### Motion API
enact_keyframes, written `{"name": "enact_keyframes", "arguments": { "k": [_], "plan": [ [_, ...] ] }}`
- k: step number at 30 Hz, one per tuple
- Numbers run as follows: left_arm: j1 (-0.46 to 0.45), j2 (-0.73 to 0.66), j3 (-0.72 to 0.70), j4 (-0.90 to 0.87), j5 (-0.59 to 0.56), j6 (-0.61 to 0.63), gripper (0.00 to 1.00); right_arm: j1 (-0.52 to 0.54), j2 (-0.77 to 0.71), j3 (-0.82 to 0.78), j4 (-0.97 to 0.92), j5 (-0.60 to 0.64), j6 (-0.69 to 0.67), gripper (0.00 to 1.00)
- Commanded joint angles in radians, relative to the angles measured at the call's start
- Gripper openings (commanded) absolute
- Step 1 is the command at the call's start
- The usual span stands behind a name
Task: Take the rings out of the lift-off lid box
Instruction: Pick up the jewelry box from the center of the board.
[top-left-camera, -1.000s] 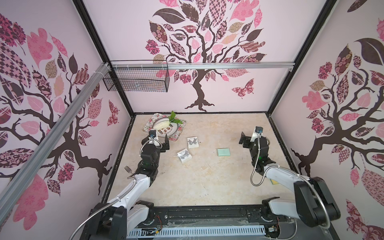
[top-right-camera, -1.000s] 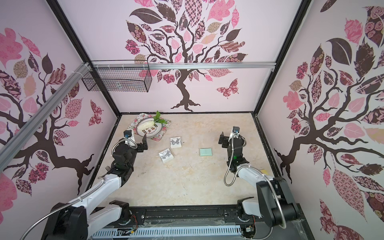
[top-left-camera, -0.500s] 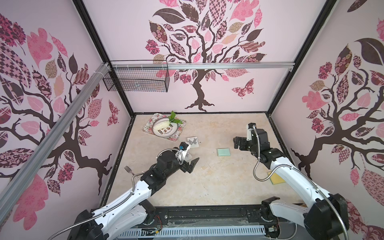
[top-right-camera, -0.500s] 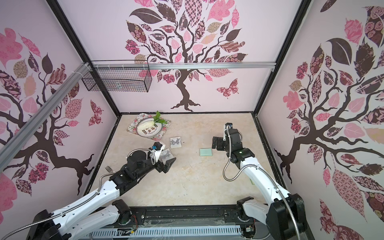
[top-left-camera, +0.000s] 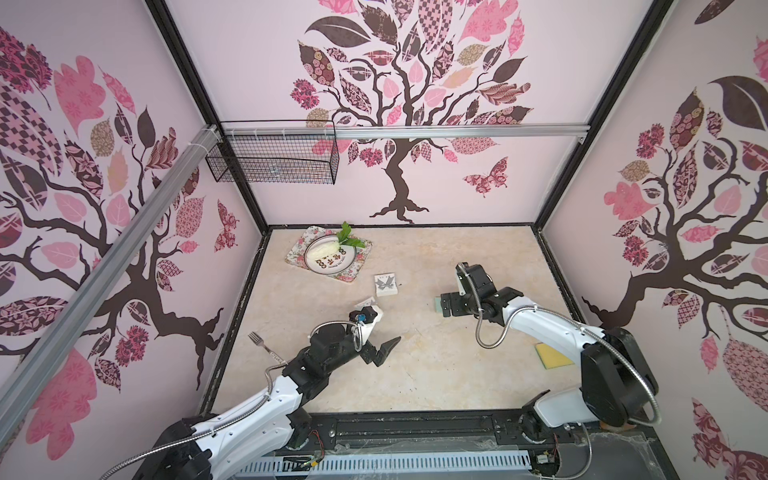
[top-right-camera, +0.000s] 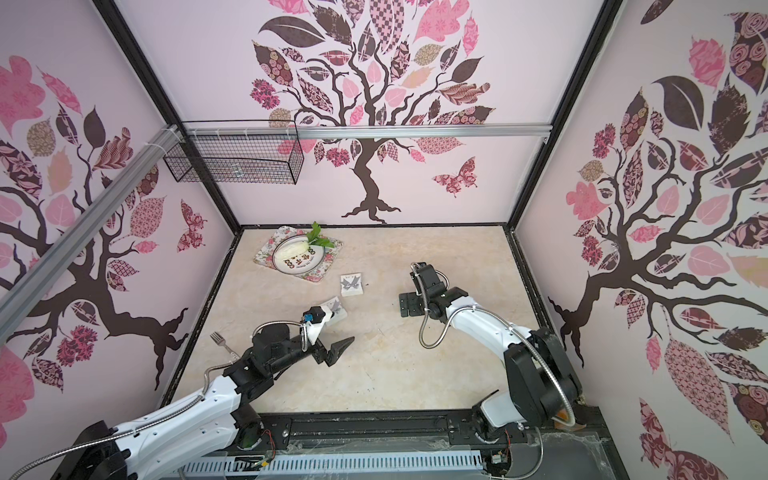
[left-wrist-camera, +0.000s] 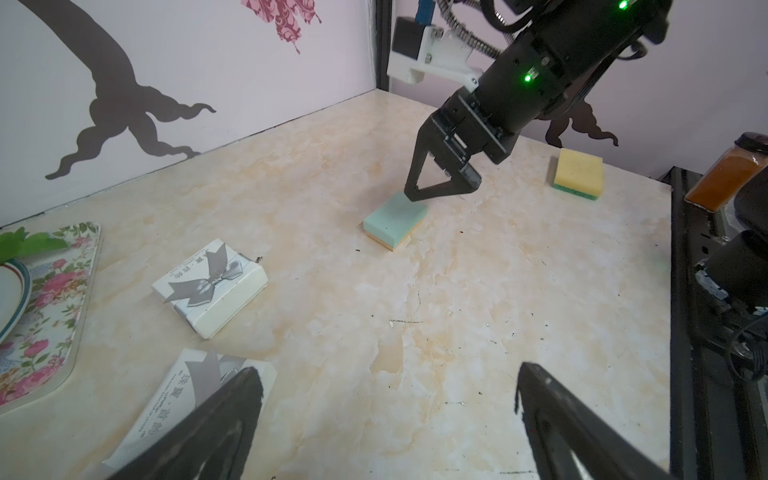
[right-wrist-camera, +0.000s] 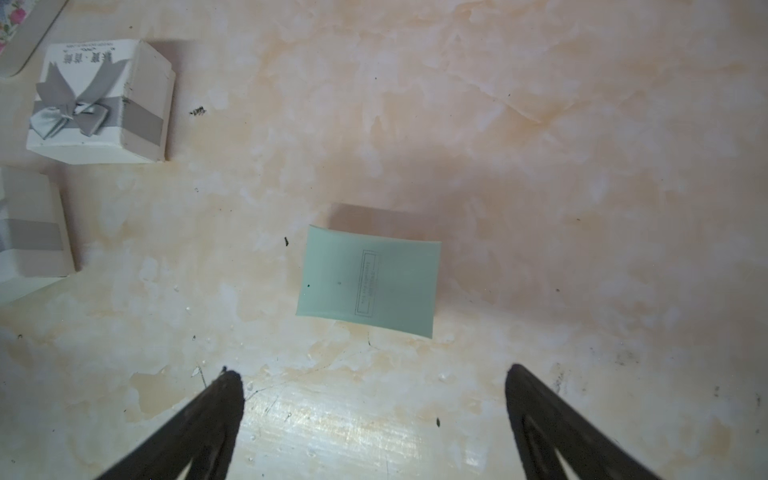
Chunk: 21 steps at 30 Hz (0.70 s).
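Top views: L gripper (top-left-camera: 386, 352) is spread & empty above bare table (top-left-camera: 432, 374), near a white bow box (top-left-camera: 368, 302). R gripper (top-left-camera: 446, 305) is spread over the mint box (top-left-camera: 437, 307), mostly hidden. L wrist: mint box (left-wrist-camera: 395, 220) has its lid on a tan base, shut. An R fingertip sits at its far edge, contact unclear. Second bow box (left-wrist-camera: 210, 286) also shut. R wrist: mint box lies ahead of the wide jaws, nothing pinched. No rings seen, presumably inside a shut box. Step, I'd judge: approach for lid removal. Next, R must straddle the lid's sides & lift straight up w/o dragging the base.
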Motion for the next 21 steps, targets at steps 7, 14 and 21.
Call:
{"name": "enact_keyframes", "arguments": {
  "k": [7, 14, 21],
  "plan": [
    [-0.001, -0.026, 0.008, -0.054, 0.028, 0.086, 0.98, 0.005, 0.177, 0.15, -0.047, 0.044, 0.019, 1.0],
    [-0.001, -0.009, 0.001, -0.032, 0.032, 0.084, 0.98, 0.006, 0.277, 0.2, -0.058, 0.042, 0.034, 1.0],
    [-0.001, 0.022, 0.002, -0.009, 0.039, 0.081, 0.98, 0.009, 0.306, 0.199, -0.055, 0.053, 0.037, 1.0]
  ]
}}
